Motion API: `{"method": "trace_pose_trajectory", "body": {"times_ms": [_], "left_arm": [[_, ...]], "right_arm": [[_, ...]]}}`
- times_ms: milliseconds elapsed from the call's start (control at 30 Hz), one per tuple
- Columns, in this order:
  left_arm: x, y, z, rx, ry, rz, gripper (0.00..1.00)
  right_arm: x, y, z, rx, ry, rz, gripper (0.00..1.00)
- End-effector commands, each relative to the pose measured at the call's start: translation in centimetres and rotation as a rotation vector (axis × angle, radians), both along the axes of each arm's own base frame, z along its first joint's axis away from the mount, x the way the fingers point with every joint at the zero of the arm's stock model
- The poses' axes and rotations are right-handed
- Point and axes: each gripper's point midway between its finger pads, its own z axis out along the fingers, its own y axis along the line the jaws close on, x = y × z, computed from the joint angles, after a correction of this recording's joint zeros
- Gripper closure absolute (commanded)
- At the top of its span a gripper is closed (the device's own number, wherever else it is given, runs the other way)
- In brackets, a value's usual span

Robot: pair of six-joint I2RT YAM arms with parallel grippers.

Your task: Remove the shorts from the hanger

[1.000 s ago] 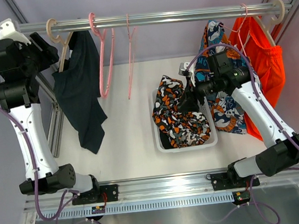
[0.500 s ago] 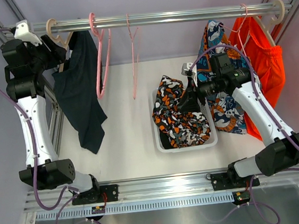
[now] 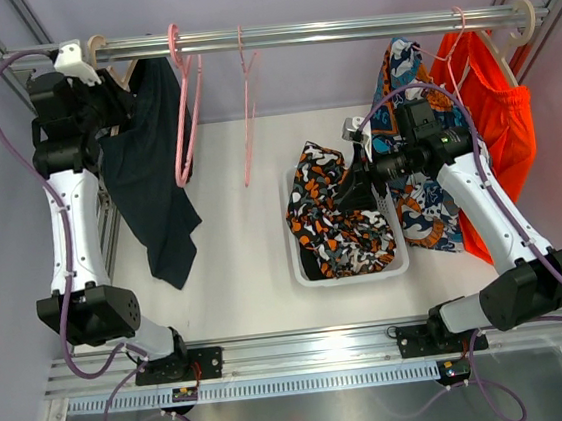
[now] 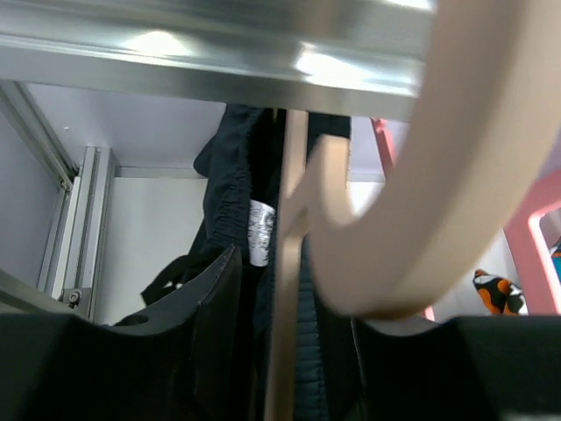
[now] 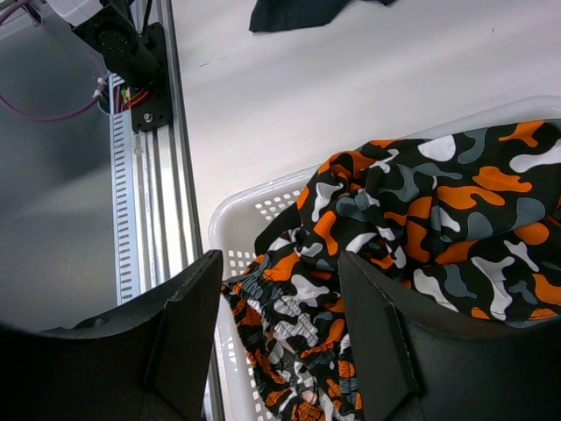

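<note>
From above, the dark shorts [image 3: 152, 174] are hanging from the rail [image 3: 342, 29] at upper left, and the camouflage shorts [image 3: 337, 215] are lying in the white basket [image 3: 353, 275] mid-frame. In the left wrist view, the left jaws are gaping around the beige hanger [image 4: 465, 158] and the dark cloth, gripping neither. In the right wrist view, the right jaws are standing open and empty over the camouflage shorts.

rail [image 3: 343, 30]: spans top | white basket [image 3: 358, 276]: on table [image 3: 243, 235] | orange garment [image 3: 504, 127]: hanging right

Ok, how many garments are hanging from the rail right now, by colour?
dark shorts: 1
blue patterned garment: 1
plain orange garment: 1
Total: 3
</note>
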Motion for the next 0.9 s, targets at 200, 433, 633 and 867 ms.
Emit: {"method": "trace_pose_trajectory", "body": {"times_ms": [200, 433, 633, 867], "left_arm": [[0.3, 0.1, 1.7, 0.157, -0.096, 0.076, 0.89], [-2.1, -0.5, 5.9, 0.164, -0.226, 0.074, 1.00], [-5.2, -1.9, 9.8, 0.141, -0.339, 0.025, 1.00], [-7.6, -1.6, 10.1, 0.112, -0.335, 0.060, 1.00]], "right_arm": [[-0.2, 0.5, 2.4, 0.068, -0.035, 0.031, 0.37], [-0.5, 0.5, 3.3, 0.082, -0.051, 0.042, 0.38], [-0.8, 0.7, 4.6, 0.099, -0.066, 0.054, 0.38], [-1.0, 1.5, 5.6, 0.076, -0.091, 0.058, 0.39]]}}
